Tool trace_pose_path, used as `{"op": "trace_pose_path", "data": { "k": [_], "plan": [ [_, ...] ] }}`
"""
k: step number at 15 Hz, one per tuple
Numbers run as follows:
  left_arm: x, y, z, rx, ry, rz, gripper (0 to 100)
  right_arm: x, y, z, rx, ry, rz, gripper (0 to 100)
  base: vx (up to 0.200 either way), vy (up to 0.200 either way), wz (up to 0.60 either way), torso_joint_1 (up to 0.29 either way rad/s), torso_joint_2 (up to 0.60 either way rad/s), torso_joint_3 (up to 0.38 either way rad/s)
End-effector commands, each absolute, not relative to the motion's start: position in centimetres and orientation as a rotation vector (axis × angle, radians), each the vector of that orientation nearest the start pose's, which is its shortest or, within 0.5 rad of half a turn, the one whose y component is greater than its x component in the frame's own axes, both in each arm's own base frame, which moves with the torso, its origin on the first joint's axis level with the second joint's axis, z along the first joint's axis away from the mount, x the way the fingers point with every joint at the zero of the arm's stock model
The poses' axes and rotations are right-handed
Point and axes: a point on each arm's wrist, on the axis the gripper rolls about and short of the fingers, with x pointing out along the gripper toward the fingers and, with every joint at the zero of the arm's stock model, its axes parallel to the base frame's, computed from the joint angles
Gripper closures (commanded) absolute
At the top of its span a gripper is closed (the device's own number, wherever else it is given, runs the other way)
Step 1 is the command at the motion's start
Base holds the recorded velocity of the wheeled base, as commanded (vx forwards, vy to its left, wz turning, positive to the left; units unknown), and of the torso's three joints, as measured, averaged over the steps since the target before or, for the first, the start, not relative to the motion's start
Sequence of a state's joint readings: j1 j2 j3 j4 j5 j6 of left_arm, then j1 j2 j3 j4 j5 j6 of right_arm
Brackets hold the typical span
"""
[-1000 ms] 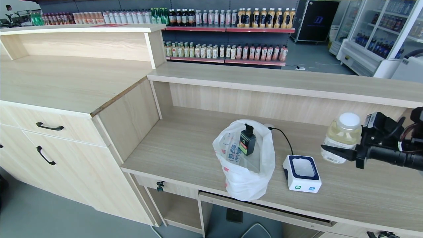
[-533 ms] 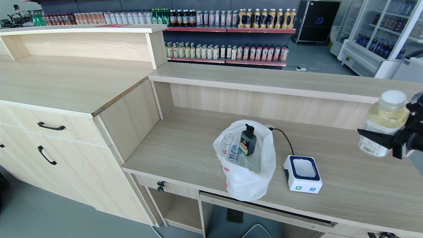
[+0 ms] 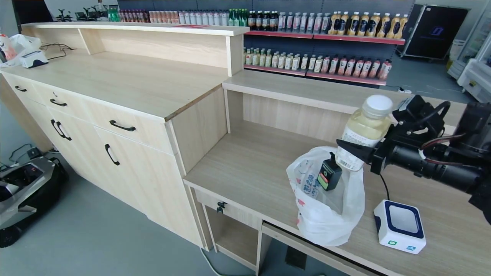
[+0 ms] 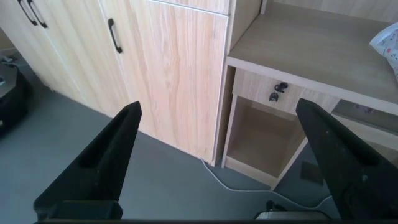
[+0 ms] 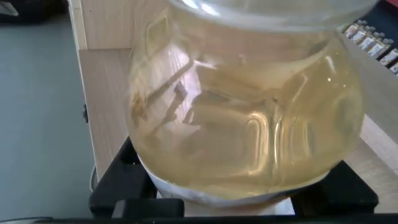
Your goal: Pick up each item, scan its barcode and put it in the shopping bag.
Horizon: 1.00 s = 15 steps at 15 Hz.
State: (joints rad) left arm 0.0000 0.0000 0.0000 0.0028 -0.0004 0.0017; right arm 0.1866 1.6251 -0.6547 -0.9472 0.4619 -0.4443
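Floor (image 3: pixel 96 230): smooth grey, running in front of the furniture and on toward the far aisle.
Counter (image 3: pixel 126 80): pale wood grain, tall section with a raised ledge along its far edge.
Cabinet front: doors and drawers with black bar handles (image 3: pixel 122 125).
Desk (image 3: pixel 249 165): lower, same pale wood, just beside the counter; open compartment (image 4: pixel 255 140) beneath.
Shelves (image 3: pixel 318 38): two red-edged rows of drink bottles (image 3: pixel 345 23) against a dark wall.
Far right: glass-fronted cooler (image 3: pixel 473 57), tall black cabinet (image 3: pixel 429 32).

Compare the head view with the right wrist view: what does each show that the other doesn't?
Head view: the shopping bag with a black pump bottle inside, the scanner beside it, and the white cap of the drink bottle. Right wrist view: the pale yellow liquid and moulded panels up close. Both: the drink bottle gripped in the right claw above the desk.
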Motion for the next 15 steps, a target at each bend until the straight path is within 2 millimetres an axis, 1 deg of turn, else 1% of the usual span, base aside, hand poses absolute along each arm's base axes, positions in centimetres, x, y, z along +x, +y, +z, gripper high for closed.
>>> {"op": "trace_pose_path", "data": {
  "k": [1, 2, 5, 7, 9, 10, 15],
  "plan": [
    [-2.3, 0.0, 7.5, 0.002, 0.003, 0.000, 0, 29.2, 7.6, 14.5, -0.396, 0.044, 0.710, 100, 0.000, 0.000, 0.00, 0.000, 0.00, 0.000],
    [-2.3, 0.0, 7.5, 0.002, 0.003, 0.000, 0, 29.4, 7.6, 13.9, -0.392, 0.063, 0.712, 100, 0.000, 0.000, 0.00, 0.000, 0.00, 0.000],
    [-2.3, 0.0, 7.5, 0.002, 0.003, 0.000, 0, 30.5, 7.8, 11.0, -0.381, 0.143, 0.726, 100, 0.000, 0.000, 0.00, 0.000, 0.00, 0.000],
    [-2.3, 0.0, 7.5, 0.002, 0.003, 0.000, 0, 31.0, 7.9, 9.6, -0.378, 0.166, 0.730, 100, 0.000, 0.000, 0.00, 0.000, 0.00, 0.000],
    [-2.3, 0.0, 7.5, 0.002, 0.003, 0.000, 0, 32.2, 8.1, 7.8, -0.377, 0.163, 0.729, 100, 0.000, 0.000, 0.00, 0.000, 0.00, 0.000],
    [-2.3, 0.0, 7.5, 0.002, 0.003, 0.000, 0, 32.4, 8.3, 7.0, -0.377, 0.172, 0.733, 100, 0.000, 0.000, 0.00, 0.000, 0.00, 0.000],
    [-2.3, 0.0, 7.5, 0.002, 0.003, 0.000, 0, 33.6, 8.5, 4.9, -0.373, 0.192, 0.736, 100, 0.000, 0.000, 0.00, 0.000, 0.00, 0.000]
  ]
}}
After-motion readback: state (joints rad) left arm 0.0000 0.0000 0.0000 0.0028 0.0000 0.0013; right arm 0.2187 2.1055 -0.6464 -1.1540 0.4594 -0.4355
